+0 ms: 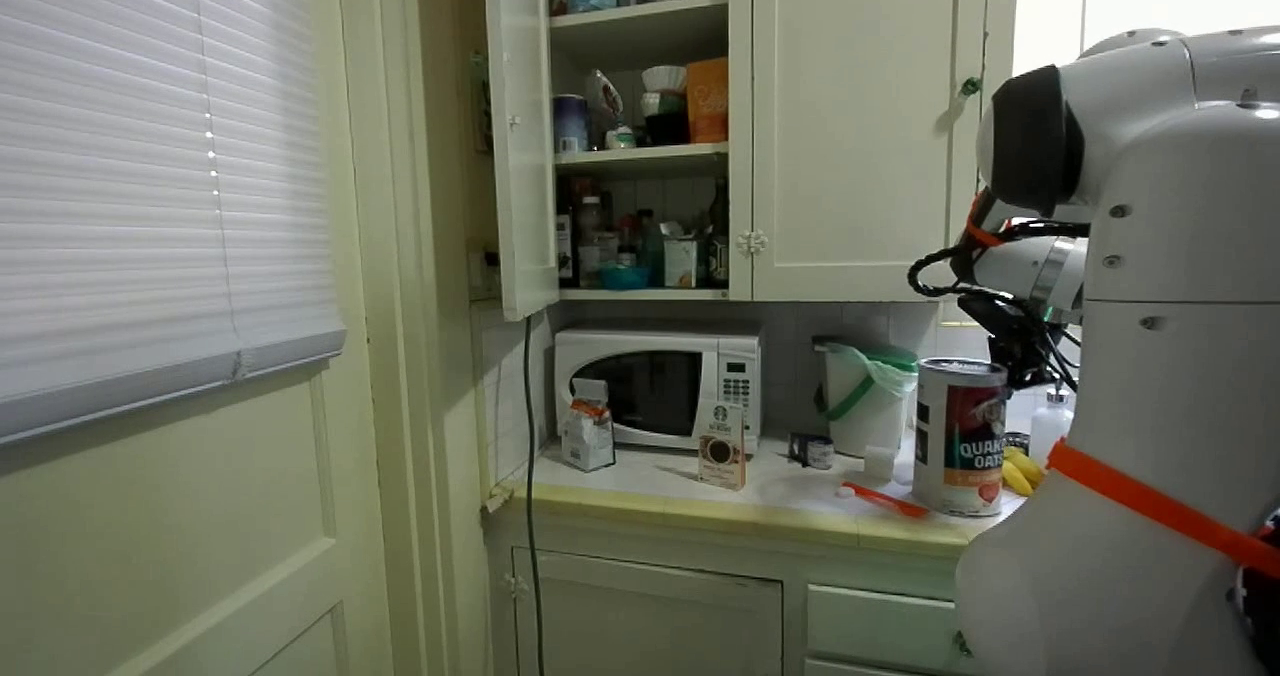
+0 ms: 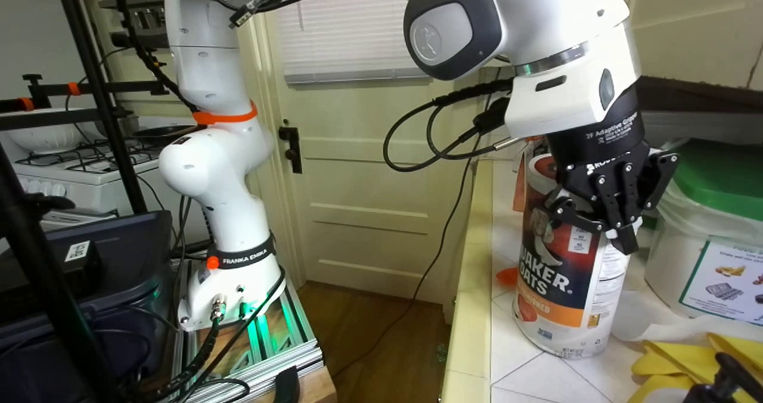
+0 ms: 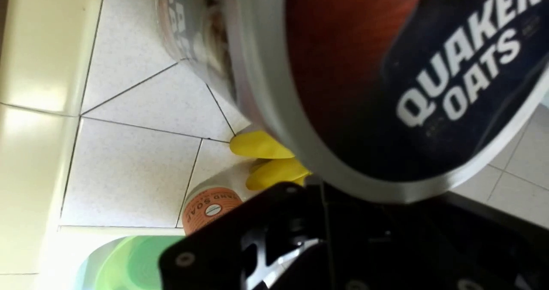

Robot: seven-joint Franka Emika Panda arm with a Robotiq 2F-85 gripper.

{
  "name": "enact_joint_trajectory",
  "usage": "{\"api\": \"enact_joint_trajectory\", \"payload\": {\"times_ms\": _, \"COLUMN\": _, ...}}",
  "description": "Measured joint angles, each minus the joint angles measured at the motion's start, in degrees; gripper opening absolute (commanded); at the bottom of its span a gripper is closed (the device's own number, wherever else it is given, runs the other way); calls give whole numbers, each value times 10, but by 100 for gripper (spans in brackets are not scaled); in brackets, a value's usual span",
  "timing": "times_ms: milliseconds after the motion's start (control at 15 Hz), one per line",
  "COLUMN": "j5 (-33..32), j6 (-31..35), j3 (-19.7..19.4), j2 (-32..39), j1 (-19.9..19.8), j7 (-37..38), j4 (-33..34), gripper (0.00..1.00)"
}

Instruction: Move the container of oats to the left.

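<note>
Several things crowd the oats (image 2: 563, 272), upright on the table (image 2: 545, 382): a bin (image 2: 706, 230), an orange utensil (image 1: 888, 500). Beside them, the jaws look pressed together. Only the wrist view shows lettering on the lid (image 3: 381, 92); only an exterior view, a microwave (image 1: 650, 391).

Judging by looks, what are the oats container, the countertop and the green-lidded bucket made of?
Container of oats: likely cardboard, perhaps plastic; a straight-walled tube whose smooth printed label hides the wall.
Countertop: probably glazed ceramic tile; dark joint lines divide it, and its yellow edging catches glare.
Bucket: smooth plastic, apparently, since it looks translucent below the green lid.
</note>
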Motion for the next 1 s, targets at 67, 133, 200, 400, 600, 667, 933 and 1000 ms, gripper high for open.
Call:
{"api": "enact_joint_trajectory", "payload": {"times_ms": 67, "j5": 3, "j6": -18, "j3": -2, "j2": 1, "j1": 2, "j7": 0, "j4": 6, "gripper": 0}}
{"api": "enact_joint_trajectory", "payload": {"times_ms": 133, "j5": 4, "j6": -34, "j3": -4, "j2": 1, "j1": 4, "j7": 0, "j4": 11, "gripper": 0}}
{"api": "enact_joint_trajectory", "payload": {"times_ms": 200, "j5": 4, "j6": -50, "j3": -6, "j2": 1, "j1": 5, "j7": 0, "j4": 16, "gripper": 0}}
{"api": "enact_joint_trajectory", "payload": {"times_ms": 400, "j5": 4, "j6": -89, "j3": -9, "j2": 1, "j1": 10, "j7": -1, "j4": 25, "gripper": 0}}
{"api": "enact_joint_trajectory", "payload": {"times_ms": 600, "j5": 4, "j6": -110, "j3": -11, "j2": 1, "j1": 14, "j7": -1, "j4": 28, "gripper": 0}}
{"api": "enact_joint_trajectory", "payload": {"times_ms": 667, "j5": 4, "j6": -113, "j3": -12, "j2": 2, "j1": 16, "j7": -1, "j4": 29, "gripper": 0}}
{"api": "enact_joint_trajectory", "payload": {"times_ms": 933, "j5": 27, "j6": -144, "j3": -16, "j2": 5, "j1": 17, "j7": -1, "j4": 36, "gripper": 0}}
{"api": "enact_joint_trajectory", "payload": {"times_ms": 1000, "j5": 35, "j6": -154, "j3": -17, "j2": 6, "j1": 17, "j7": -2, "j4": 39, "gripper": 0}}
